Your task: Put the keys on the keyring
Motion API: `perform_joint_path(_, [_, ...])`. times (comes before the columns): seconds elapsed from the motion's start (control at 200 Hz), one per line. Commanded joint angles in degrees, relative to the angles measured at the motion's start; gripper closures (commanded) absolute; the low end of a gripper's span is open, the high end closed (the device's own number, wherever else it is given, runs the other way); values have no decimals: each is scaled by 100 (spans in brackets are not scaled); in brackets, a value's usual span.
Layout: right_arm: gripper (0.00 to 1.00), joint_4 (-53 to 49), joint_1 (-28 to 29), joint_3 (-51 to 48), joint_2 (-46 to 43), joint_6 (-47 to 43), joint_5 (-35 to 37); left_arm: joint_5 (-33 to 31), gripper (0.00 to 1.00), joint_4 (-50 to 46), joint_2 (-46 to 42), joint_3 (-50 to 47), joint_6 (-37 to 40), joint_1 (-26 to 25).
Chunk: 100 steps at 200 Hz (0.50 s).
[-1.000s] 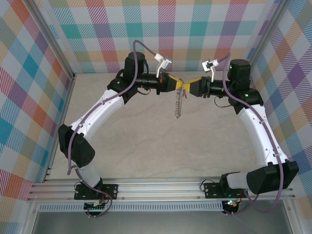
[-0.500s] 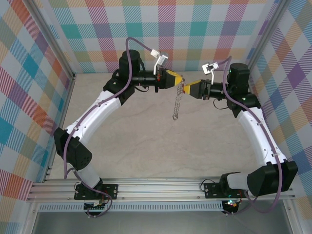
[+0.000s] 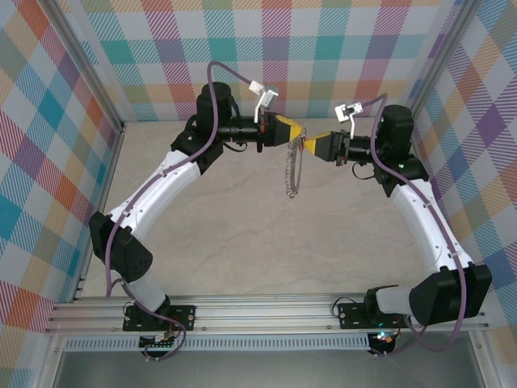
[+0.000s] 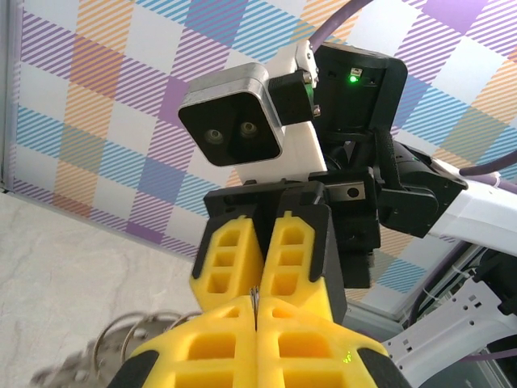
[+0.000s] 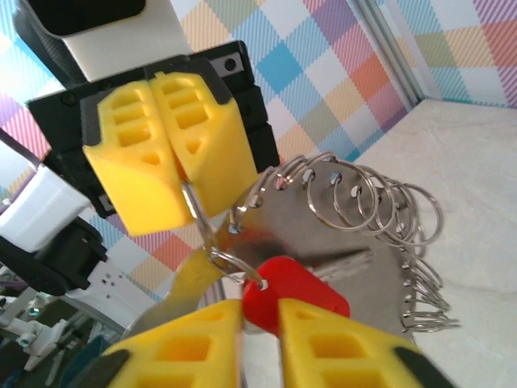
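Observation:
The keyring [image 3: 291, 174] hangs in the air between my two grippers, a grey metal plate [image 5: 355, 271] edged with many small silver loops [image 5: 380, 202]. My left gripper [image 3: 296, 136] is shut on one thin wire loop at the ring's top [image 4: 257, 303]; its yellow fingers [image 5: 161, 149] face the right wrist camera. My right gripper [image 5: 260, 311] is closing on the keys' red oval tag [image 5: 295, 291], tip to tip with the left one. A small loop [image 5: 230, 263] passes through the tag's hole. The silver key [image 5: 355, 259] lies behind the tag against the plate.
Both arms reach in over the beige tabletop [image 3: 242, 234], meeting high near the back wall. Checkered walls [image 3: 48, 162] enclose the table on three sides. An aluminium rail [image 3: 266, 311] carries the arm bases along the near edge.
The left gripper has risen and drawn slightly left with the keyring, which has swung. The right gripper's fingers have closed in on the red tag.

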Motion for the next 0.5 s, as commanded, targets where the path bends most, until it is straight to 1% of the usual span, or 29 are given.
perform_joint_path(0.0, [88,380,38,-76,55,148,-270,52,100,425,-187,-79,-104,-41])
perform_joint_path(0.155, [100,545,99,-183,67,246,-299,37,100,503,-186,-87,-154,-35])
perform_joint_path(0.495, [100,750,358,-206,260,363,-243,21,100,688,-187,-169,-271,-41])
